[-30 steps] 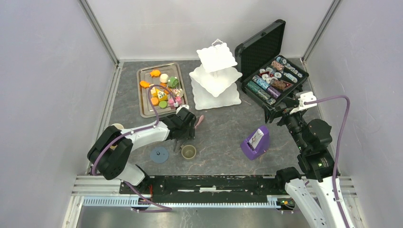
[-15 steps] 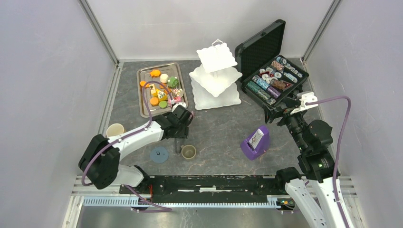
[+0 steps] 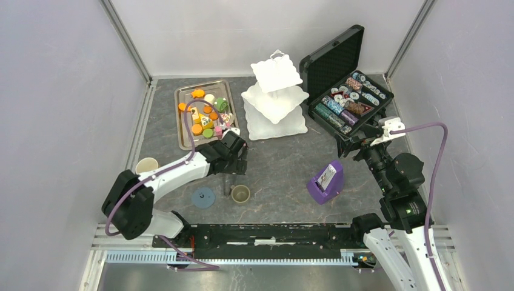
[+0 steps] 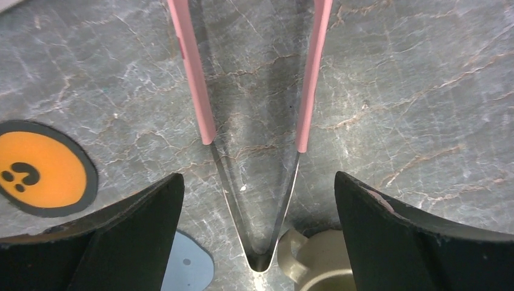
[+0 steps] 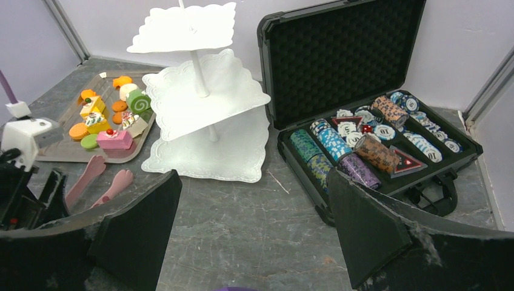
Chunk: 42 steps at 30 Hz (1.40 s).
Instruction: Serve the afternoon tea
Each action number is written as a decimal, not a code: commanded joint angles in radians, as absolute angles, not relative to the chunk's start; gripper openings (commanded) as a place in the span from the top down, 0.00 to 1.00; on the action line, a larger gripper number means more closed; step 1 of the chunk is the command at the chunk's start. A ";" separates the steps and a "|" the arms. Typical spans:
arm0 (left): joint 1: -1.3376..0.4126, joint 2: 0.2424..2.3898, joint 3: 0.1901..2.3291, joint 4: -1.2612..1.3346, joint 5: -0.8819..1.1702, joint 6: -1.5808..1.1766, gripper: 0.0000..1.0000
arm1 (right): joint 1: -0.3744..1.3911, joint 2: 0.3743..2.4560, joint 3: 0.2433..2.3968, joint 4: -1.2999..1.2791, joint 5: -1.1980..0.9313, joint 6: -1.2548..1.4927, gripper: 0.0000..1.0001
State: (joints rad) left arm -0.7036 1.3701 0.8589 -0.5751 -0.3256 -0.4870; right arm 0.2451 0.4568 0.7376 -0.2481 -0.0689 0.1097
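The left end effector [image 4: 257,177] is spread astride the pink tongs [image 4: 197,73] lying just in front of the stand [image 3: 276,100], apparently ready to grasp them. The pastries [image 3: 206,118] sit on the tray [image 3: 185,130] left of the stand. The right end effector [image 5: 253,174] is spread and holds nothing.

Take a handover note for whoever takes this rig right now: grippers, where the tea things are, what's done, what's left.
Left gripper: open; the pink tongs lie on the table between its jaws, not gripped.
Right gripper: open, empty, near the poker chip case.
Stand: all three tiers bare. Pastries all on the metal tray.
Olive cup on bare table beside the blue coaster; mug at far left.
Done: nothing served. Left: pastries onto the stand, cups onto coasters.
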 commanded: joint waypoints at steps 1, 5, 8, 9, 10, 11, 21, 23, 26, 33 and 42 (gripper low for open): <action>-0.703 1.421 0.815 -0.465 -0.305 -0.512 0.00 | 0.246 0.445 0.731 -0.215 -0.074 0.121 0.02; -0.704 1.442 0.750 -0.361 -0.353 -0.547 0.02 | 0.245 0.443 0.723 -0.214 -0.069 0.117 0.02; -0.707 1.442 0.737 -0.323 -0.405 -0.556 0.08 | 0.246 0.454 0.722 -0.212 -0.072 0.118 0.02; -0.708 1.435 0.736 -0.318 -0.419 -0.560 0.09 | 0.245 0.460 0.725 -0.214 -0.075 0.115 0.02; -0.709 1.427 0.728 -0.310 -0.439 -0.574 0.09 | 0.246 0.465 0.728 -0.215 -0.078 0.113 0.02; -0.709 1.423 0.722 -0.302 -0.446 -0.584 0.10 | 0.246 0.469 0.730 -0.215 -0.080 0.111 0.02; -0.709 1.474 0.668 -0.261 -0.384 -0.635 0.10 | 0.246 0.472 0.714 -0.189 -0.097 0.133 0.02; -0.709 1.478 0.665 -0.257 -0.376 -0.639 0.14 | 0.247 0.473 0.710 -0.187 -0.100 0.136 0.02; -0.709 1.477 0.680 -0.284 -0.380 -0.639 0.27 | 0.246 0.473 0.706 -0.180 -0.103 0.145 0.02; -0.706 1.402 0.751 -0.397 -0.415 -0.591 0.37 | 0.246 0.476 0.712 -0.186 -0.102 0.141 0.02; -0.676 1.247 0.865 -0.562 -0.419 -0.513 0.39 | 0.247 0.480 0.698 -0.172 -0.104 0.146 0.02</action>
State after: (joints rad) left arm -0.6991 1.3296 0.7811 -0.4847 -0.3931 -0.5797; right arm 0.2451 0.4728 0.7044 -0.2218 -0.0967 0.1345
